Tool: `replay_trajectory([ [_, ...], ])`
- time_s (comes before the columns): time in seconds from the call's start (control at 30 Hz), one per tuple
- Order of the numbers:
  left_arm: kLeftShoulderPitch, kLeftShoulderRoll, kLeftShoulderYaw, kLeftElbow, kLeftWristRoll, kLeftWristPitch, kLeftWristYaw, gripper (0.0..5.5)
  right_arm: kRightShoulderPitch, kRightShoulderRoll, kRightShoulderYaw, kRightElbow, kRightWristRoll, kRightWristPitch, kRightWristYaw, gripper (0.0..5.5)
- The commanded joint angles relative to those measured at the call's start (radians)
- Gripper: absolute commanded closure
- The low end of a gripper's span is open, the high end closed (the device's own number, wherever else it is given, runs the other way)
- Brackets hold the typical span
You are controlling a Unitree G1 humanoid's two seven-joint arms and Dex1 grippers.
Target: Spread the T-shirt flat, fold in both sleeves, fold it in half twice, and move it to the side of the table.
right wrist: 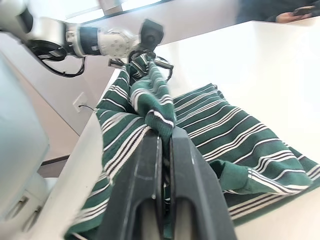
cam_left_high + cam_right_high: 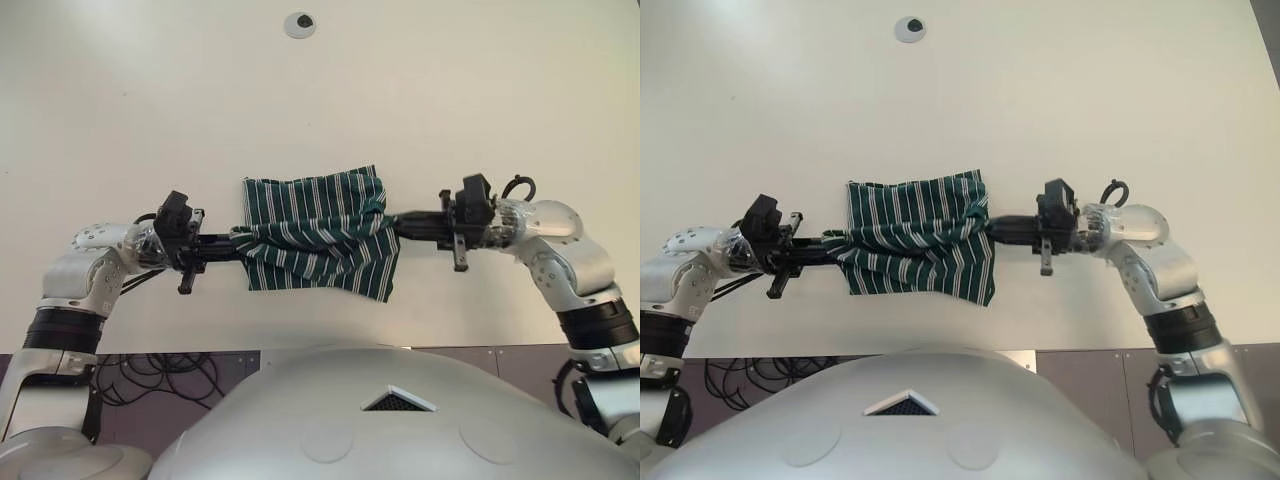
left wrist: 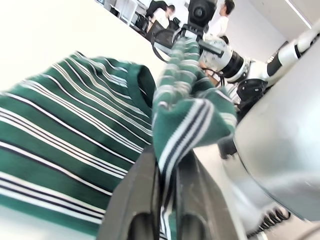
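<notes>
There is one T-shirt [image 2: 315,235], a single green garment with white stripes. There is one table [image 2: 450,100], and its top has one round cap [image 2: 299,25] set into it near the far edge. There are two grippers, the left gripper [image 2: 238,240] and the right gripper [image 2: 395,222], one at each end of the shirt. Each has two fingers [image 1: 137,185], four in all. Below the table's near edge sits one tangle of cables [image 2: 160,375]; its separate strands cannot be counted.
</notes>
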Motion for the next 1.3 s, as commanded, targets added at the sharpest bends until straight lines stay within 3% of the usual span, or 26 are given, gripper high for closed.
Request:
replay_trajectory([
  [0.03, -0.052, -0.054, 0.034, 0.019, 0.042, 0.037, 0.064, 5.38, -0.078, 0.080, -0.016, 0.083, -0.059, 0.031, -0.079, 5.50],
  [0.37, -0.149, -0.141, 0.057, 0.170, 0.235, -0.007, 0.234, 5.38, -0.181, 0.210, -0.023, 0.250, -0.202, 0.026, -0.177, 5.50],
  [0.4, -0.158, -0.146, 0.058, 0.197, 0.255, -0.013, 0.246, 5.02, -0.190, 0.220, -0.025, 0.273, -0.214, 0.022, -0.189, 5.20],
  [0.7, -0.222, -0.194, 0.128, 0.353, 0.256, 0.047, 0.242, 3.91, -0.268, 0.315, -0.124, 0.461, -0.250, 0.018, -0.304, 3.92],
  [0.9, -0.339, -0.249, 0.274, 0.523, 0.209, 0.108, 0.358, 3.87, -0.276, 0.395, -0.217, 0.510, -0.283, -0.193, -0.416, 3.87],
  [1.13, -0.287, -0.237, 0.337, 0.496, 0.181, 0.118, 0.251, 3.87, -0.119, 0.393, -0.055, 0.275, -0.412, -0.550, -0.277, 3.87],
  [1.3, -0.262, -0.236, 0.370, 0.482, 0.167, 0.109, 0.179, 3.19, -0.141, 0.425, -0.002, 0.313, -0.497, -0.630, -0.320, 3.83],
])
